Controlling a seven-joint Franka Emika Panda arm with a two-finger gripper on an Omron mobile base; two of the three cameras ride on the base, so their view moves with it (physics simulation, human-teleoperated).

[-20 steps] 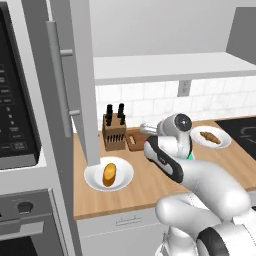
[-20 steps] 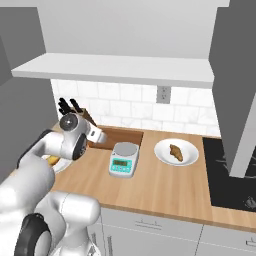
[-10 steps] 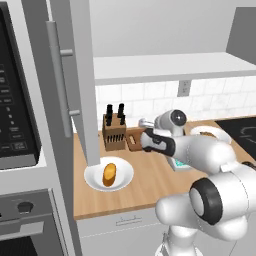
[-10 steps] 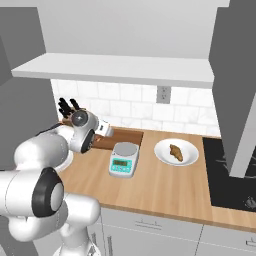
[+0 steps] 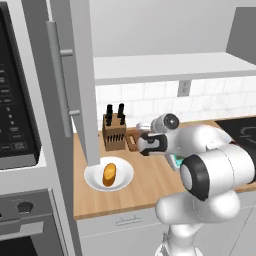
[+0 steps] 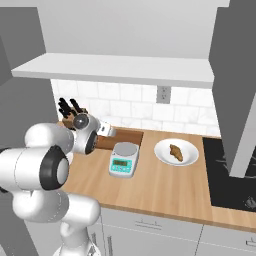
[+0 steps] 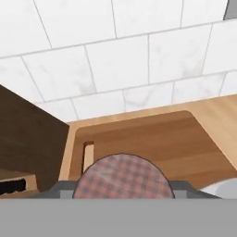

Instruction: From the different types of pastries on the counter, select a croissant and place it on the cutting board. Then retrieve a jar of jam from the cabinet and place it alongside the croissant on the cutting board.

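Observation:
In the hand view the jar of jam (image 7: 121,178) shows its red-checked lid right at the bottom, held between the fingers of my gripper (image 5: 146,143), which is shut on it. Just beyond the jar lies the mid-brown cutting board (image 7: 152,143), its handle slot toward the knife block. The gripper (image 6: 104,133) hangs over the board's (image 6: 126,137) left end. The croissant (image 6: 176,152) lies on a white plate (image 6: 162,155) right of the scale. The smooth orange roll (image 5: 109,174) rests on another plate (image 5: 122,170) below the cabinet door (image 5: 75,80).
A dark knife block (image 5: 114,131) stands left of the board, close to the hand. A small kitchen scale (image 6: 123,159) sits in front of the board. Tiled wall (image 7: 115,65) is right behind. A black microwave (image 5: 15,115) is at the left, a cooktop (image 6: 232,180) at the right.
The arm has raised its elbow and reached toward the back wall, bringing the hand with the jar over the board's left end. The plates and the scale have stayed put.

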